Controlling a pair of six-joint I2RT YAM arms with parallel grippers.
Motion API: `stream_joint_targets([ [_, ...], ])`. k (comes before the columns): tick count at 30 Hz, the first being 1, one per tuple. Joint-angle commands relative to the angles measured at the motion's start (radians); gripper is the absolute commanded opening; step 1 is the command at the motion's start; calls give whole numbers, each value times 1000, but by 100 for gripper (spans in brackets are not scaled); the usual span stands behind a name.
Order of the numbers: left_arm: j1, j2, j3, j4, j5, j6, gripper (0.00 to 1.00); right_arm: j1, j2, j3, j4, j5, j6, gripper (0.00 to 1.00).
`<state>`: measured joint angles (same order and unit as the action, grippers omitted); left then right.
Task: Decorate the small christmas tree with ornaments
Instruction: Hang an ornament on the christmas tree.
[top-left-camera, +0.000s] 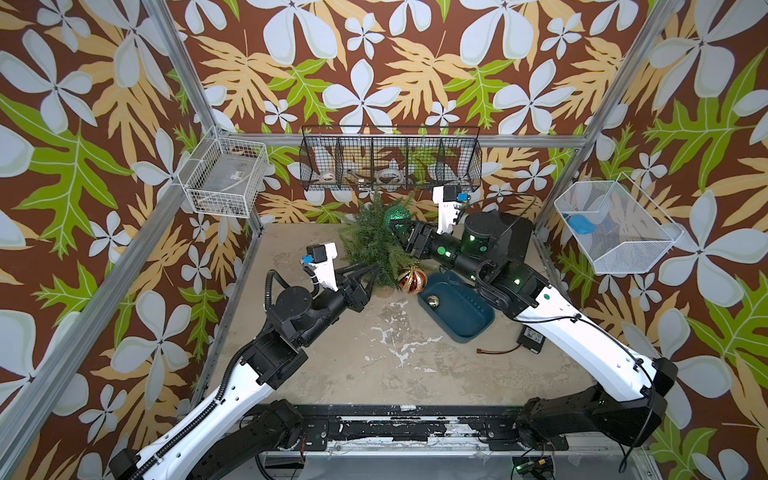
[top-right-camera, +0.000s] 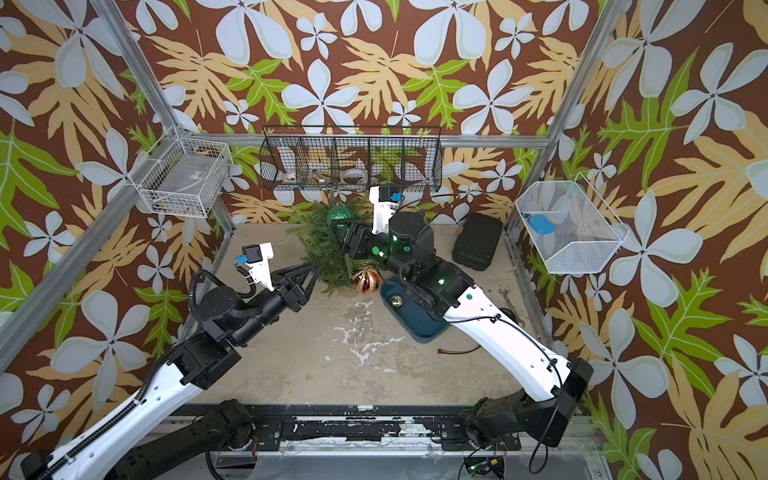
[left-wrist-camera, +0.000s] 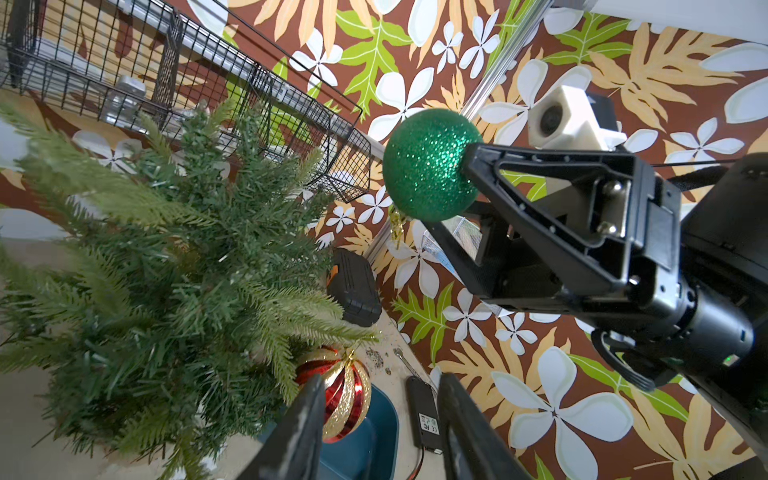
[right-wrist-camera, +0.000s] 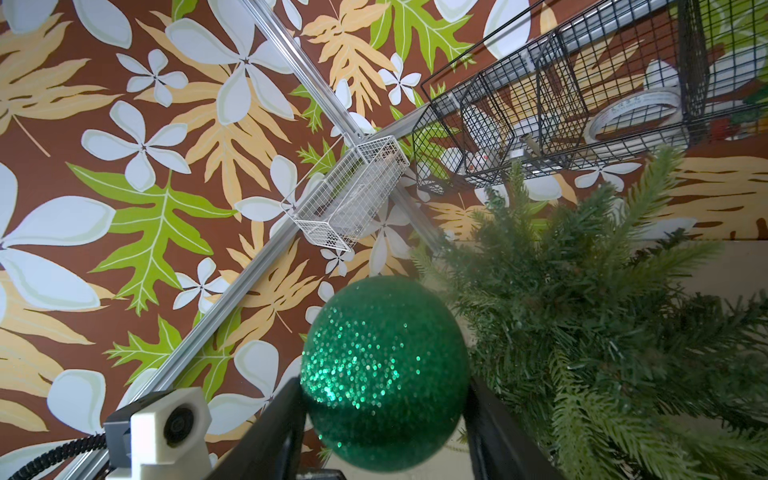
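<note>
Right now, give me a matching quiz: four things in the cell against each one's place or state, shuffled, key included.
Things:
1. green glitter ball
2. gold ball
3. red-and-gold striped ornament
4. left gripper

Places or states:
A. open and empty, beside the small christmas tree
B. lying in the blue tray
C. clamped in the right gripper
D. under the tree's low branches, at the tray's edge

Pairs: 1-C, 2-B, 3-D, 4-A
</note>
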<state>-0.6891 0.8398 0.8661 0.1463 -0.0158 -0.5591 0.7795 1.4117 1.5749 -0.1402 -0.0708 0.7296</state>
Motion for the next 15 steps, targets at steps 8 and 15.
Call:
stream_joint_targets([
  [8, 2, 138, 48, 233, 108, -28, 35, -1, -30, -32, 81, -47, 50, 60],
  [15, 2, 193, 80, 257, 111, -30, 34, -2, -28, -43, 88, -55, 55, 60],
])
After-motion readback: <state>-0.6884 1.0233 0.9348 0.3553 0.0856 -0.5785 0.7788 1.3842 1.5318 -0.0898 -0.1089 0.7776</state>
